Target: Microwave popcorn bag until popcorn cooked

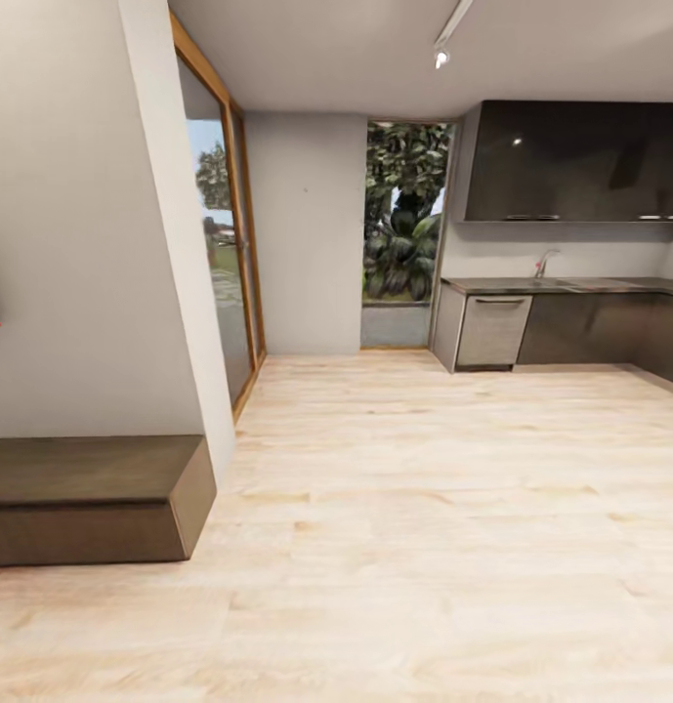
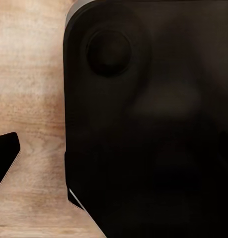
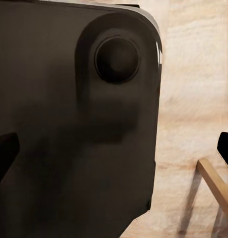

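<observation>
I am on the wooden floor (image 1: pixel 424 508) of an open room. The kitchen lies far ahead on the right, where the grey countertop (image 1: pixel 570 285) runs along the wall with a tap (image 1: pixel 543 262) on it. The popcorn bag, the microwave and the popcorn are out of view. My right gripper (image 3: pixel 114 148) hangs open over my black base (image 3: pixel 69 124), its dark fingertips (image 3: pixel 4 151) at both edges of the right wrist view. My left gripper (image 2: pixel 114 158) looks open too; one fingertip (image 2: pixel 5 158) shows, and the other is lost against the base (image 2: pixel 153 124).
A white wall corner (image 1: pixel 170 244) and a low brown bench (image 1: pixel 92 498) stand close on the left. Glass doors (image 1: pixel 229 264) and a garden doorway (image 1: pixel 404 234) are ahead. Dark upper cabinets (image 1: pixel 580 161) and a steel dishwasher (image 1: pixel 492 332) mark the kitchen. A wooden leg (image 3: pixel 215 186) is near my right gripper.
</observation>
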Motion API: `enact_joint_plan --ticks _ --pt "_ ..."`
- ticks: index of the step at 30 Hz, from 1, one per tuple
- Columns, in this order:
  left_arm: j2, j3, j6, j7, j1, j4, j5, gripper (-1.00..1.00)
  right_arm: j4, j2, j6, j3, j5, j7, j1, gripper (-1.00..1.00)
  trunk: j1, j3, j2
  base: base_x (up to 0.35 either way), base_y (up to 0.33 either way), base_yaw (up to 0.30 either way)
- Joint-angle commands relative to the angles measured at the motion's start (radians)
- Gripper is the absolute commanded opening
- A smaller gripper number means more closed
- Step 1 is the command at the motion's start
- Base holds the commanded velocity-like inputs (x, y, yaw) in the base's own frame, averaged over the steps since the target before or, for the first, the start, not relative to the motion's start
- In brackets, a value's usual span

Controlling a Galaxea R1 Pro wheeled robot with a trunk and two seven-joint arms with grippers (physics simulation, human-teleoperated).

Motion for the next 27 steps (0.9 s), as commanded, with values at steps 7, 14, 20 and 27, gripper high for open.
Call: enact_joint_plan --ticks 7,14,20,27 --pt "0.000 0.001 -0.001 0.001 0.000 -0.001 0.003 1.00 0.000 -0.001 -0.004 0.000 0.000 -0.001 0.000 1.00 0.001 -0.001 0.000 0.321 0.000 0.000" --pt "0.000 0.001 -0.002 0.001 0.000 -0.001 0.003 1.00 0.000 -0.002 -0.004 -0.002 -0.001 -0.001 0.000 1.00 0.001 -0.001 0.000 0.321 0.000 0.000" --pt "0.000 0.001 -0.002 0.001 0.000 -0.001 0.003 1.00 0.000 -0.002 -0.014 -0.006 -0.007 -0.001 0.000 1.00 0.001 -0.001 0.000 0.321 0.000 0.000" --pt "0.000 0.002 -0.004 0.001 0.000 -0.001 0.003 1.00 0.000 -0.002 -0.021 -0.008 -0.010 -0.001 0.000 1.00 0.001 -0.001 0.000 0.321 0.000 -0.015"
